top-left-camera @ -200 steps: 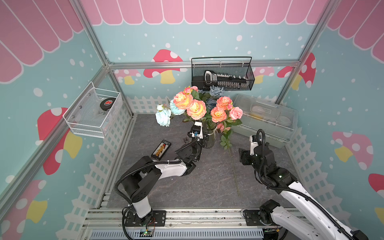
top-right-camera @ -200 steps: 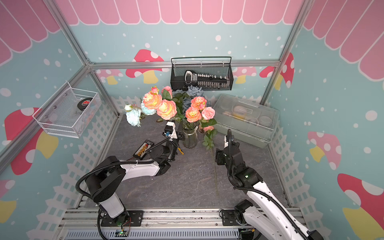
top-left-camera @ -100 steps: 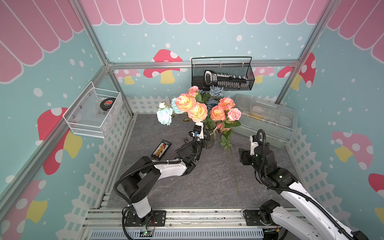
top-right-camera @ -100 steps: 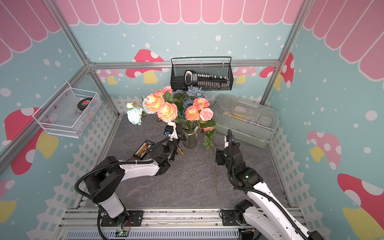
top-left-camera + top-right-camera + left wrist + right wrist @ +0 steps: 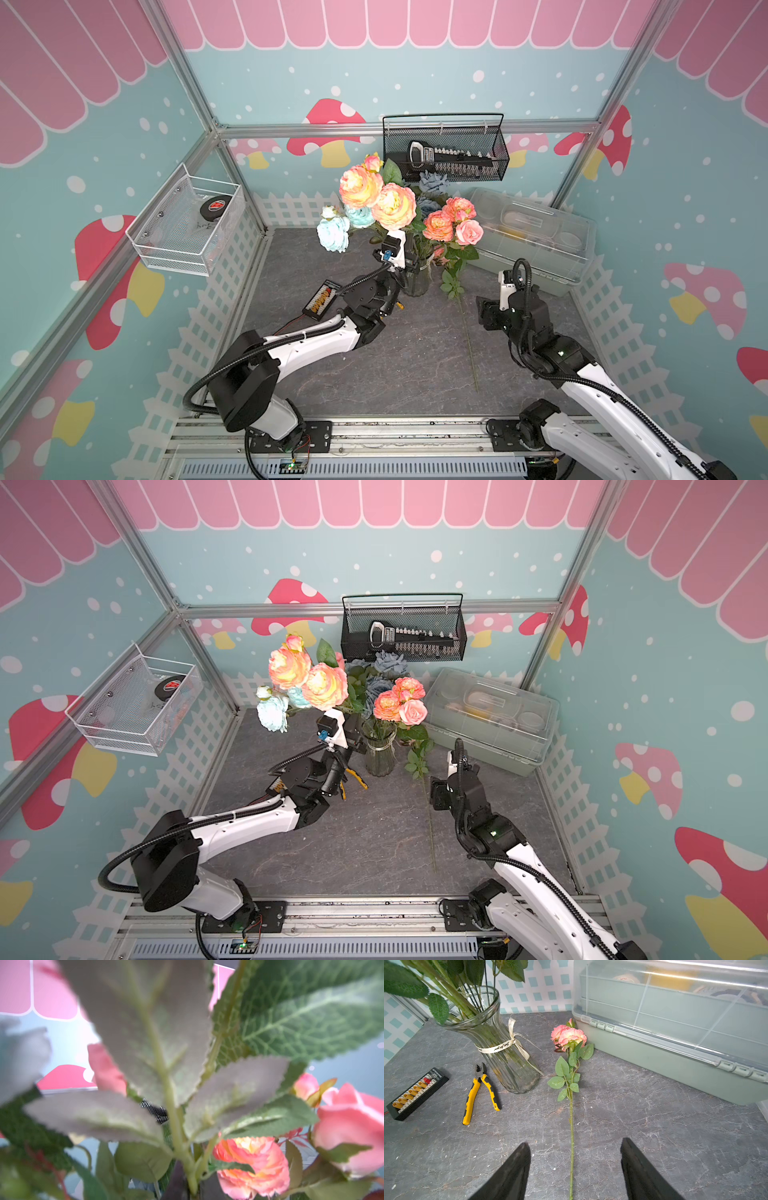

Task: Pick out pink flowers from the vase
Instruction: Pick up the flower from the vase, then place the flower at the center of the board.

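My left claw (image 5: 192, 1187) clamps a leafy stem (image 5: 172, 1105), bottom centre; right claw (image 5: 575, 1142) gapes over the desk's (image 5: 654, 1126) lying pink flower (image 5: 568, 1035).

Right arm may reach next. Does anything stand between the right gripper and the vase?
Only a loose pink flower, lying flat on the table between the open right gripper and the vase. Nothing upright blocks it.
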